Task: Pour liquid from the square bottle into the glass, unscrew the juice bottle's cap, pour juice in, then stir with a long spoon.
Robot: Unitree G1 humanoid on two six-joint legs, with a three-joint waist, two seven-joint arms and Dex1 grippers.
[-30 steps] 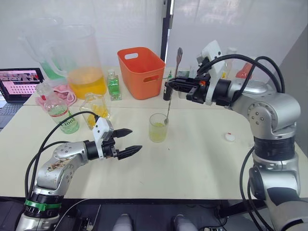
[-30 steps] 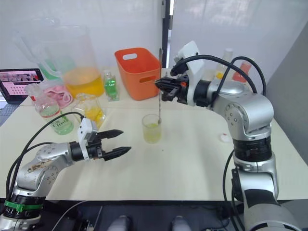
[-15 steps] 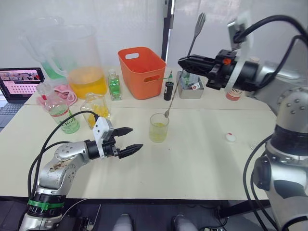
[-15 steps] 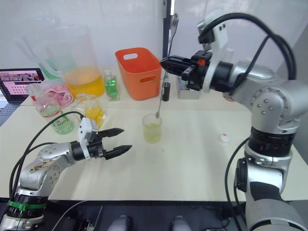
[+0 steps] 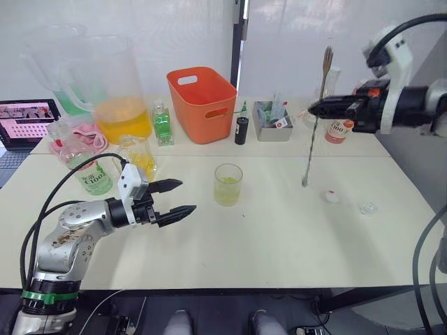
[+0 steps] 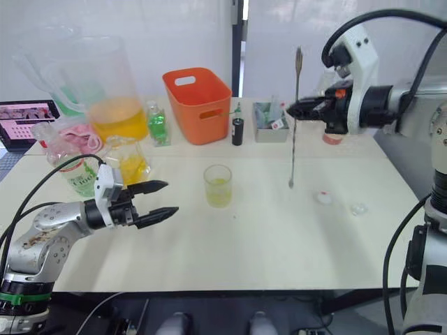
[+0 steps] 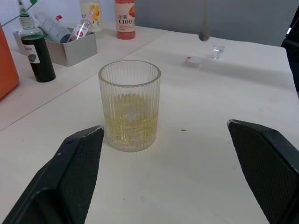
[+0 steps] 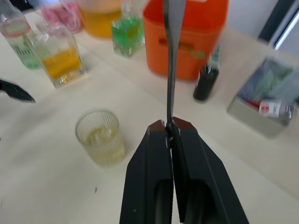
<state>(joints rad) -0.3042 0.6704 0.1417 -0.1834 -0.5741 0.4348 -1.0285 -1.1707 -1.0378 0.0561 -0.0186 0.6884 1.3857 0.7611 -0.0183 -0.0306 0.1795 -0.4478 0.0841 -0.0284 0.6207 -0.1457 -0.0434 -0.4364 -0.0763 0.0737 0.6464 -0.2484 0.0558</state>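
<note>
On the cream table (image 5: 279,237), the right fingers (image 8: 169,128) pinch the long thin silver spoon (image 5: 316,118) upright, right of the ribbed clear glass (image 7: 129,105); the left wrist view shows the left fingers (image 7: 79,154) wide apart, empty, flanking the glass.

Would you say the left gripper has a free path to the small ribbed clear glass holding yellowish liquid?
Probably yes. The left gripper is open and points at the small ribbed clear glass, with only bare table between them. The long silver spoon hangs well off to the right.
</note>
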